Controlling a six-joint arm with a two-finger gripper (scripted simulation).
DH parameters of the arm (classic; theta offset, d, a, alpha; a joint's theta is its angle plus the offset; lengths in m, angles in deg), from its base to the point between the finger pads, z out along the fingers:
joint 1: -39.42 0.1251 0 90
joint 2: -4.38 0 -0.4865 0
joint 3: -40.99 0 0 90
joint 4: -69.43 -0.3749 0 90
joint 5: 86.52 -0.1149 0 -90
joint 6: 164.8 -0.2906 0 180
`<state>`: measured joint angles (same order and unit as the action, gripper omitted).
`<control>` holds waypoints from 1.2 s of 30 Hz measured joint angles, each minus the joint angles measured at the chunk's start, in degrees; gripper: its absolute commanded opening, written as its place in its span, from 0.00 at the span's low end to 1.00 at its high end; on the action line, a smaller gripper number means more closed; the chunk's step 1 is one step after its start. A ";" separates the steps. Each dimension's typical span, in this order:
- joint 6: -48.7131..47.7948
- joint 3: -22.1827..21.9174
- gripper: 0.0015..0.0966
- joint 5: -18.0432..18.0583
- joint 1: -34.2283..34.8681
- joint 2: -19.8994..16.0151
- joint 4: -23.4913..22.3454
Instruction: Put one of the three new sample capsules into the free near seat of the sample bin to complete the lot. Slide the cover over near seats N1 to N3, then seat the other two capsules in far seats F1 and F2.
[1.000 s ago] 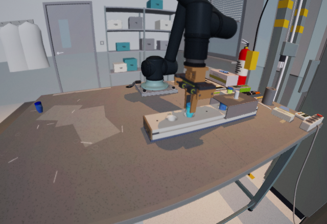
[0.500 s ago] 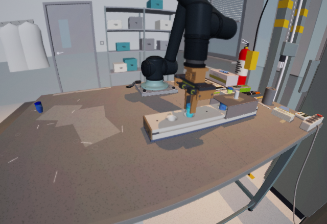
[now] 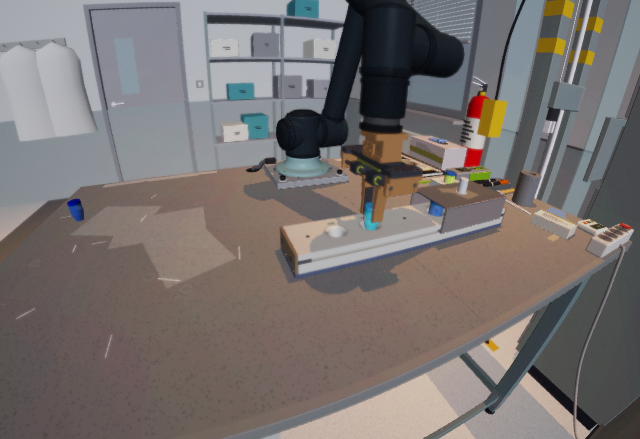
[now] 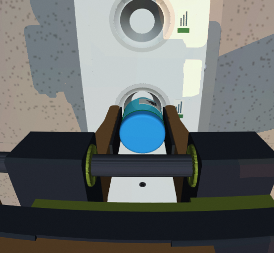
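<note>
A light blue capsule (image 3: 369, 217) (image 4: 142, 129) stands upright with its lower end in a round seat of the long white sample bin (image 3: 362, 240). My gripper (image 3: 371, 215) (image 4: 142, 132) is straight above that seat, and its two brown fingers are closed on the capsule's sides. The seat beside it toward the bin's left end (image 3: 335, 230) (image 4: 141, 21) is empty. A grey cover (image 3: 468, 207) with a white knob sits over the bin's right end. Another blue capsule (image 3: 436, 209) shows at the cover's open edge. A dark blue capsule (image 3: 76, 210) stands alone far left on the table.
The arm's base (image 3: 304, 168) is bolted behind the bin. Boxes, a fire extinguisher (image 3: 476, 129) and small tools crowd the table's back right. A grey roll (image 3: 526, 188) and switch boxes (image 3: 605, 235) lie near the right edge.
</note>
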<state>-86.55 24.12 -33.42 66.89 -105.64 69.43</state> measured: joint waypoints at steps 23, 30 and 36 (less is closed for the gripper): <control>0.00 0.00 0.46 0.00 0.00 0.00 0.00; 0.00 0.19 0.46 0.44 0.00 0.18 -0.02; 0.00 1.95 0.46 3.75 0.00 1.72 -0.01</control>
<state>-86.55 26.07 -29.67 66.89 -103.92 69.42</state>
